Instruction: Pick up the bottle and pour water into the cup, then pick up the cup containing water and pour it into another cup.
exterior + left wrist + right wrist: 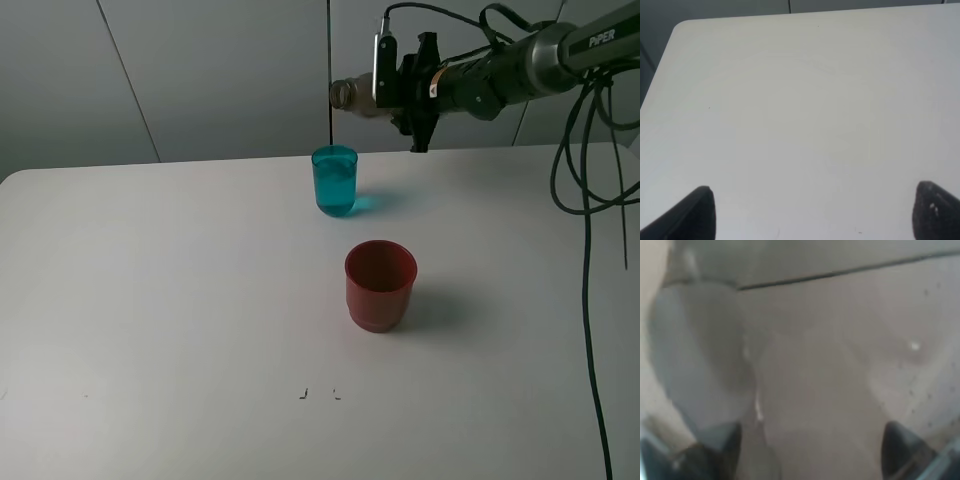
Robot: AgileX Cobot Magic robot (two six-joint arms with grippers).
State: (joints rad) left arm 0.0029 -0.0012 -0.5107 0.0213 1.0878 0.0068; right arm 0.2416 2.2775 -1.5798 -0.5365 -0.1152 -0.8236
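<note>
We found the right gripper [398,88] clamped on the bottle [352,97], held sideways with its neck past the fingertips. The teal cup [334,180] stood just below that neck, and the red cup [380,285] stood farther from the gripper. The left gripper [812,215] was spread above the table [790,100].

The word "PIPER" is printed in white capitals on the grey tube of the right arm [585,42], as seen from the high camera. No other lettering, number or sign can be read anywhere else, except the warning sign on an orange label near the right gripper.
</note>
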